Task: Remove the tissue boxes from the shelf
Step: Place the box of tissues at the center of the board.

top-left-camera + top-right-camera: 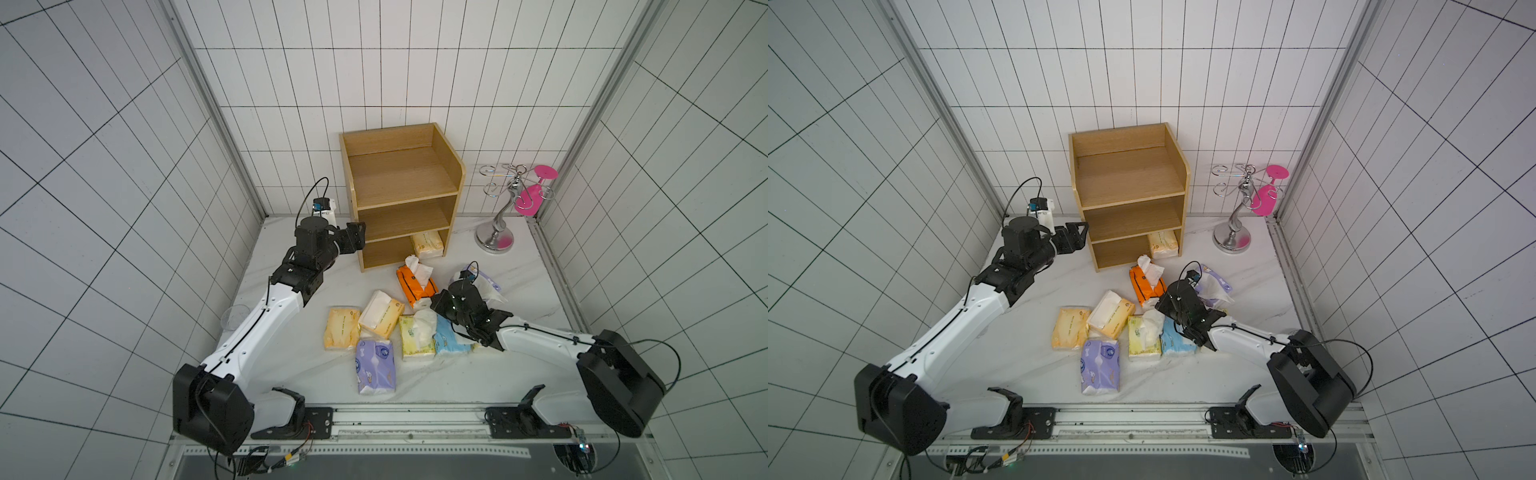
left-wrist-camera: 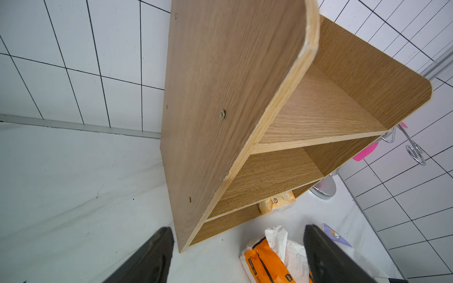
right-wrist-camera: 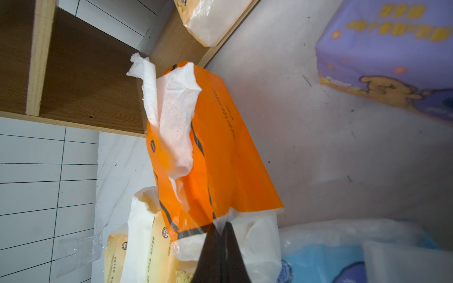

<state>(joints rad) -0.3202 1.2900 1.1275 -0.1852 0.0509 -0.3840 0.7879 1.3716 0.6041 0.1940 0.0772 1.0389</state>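
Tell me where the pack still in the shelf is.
The pale yellow pack lies in the shelf's bottom tier, at its right end in both top views, behind the bright orange pack.

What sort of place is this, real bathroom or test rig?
Likely a staged robot test cell: tiled wall panels in metal framing, robot arms on a base rail, and a marble-look tabletop holding a wooden shelf.

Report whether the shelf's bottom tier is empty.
Not empty: a pale yellow tissue pack lies inside the shelf's bottom tier.
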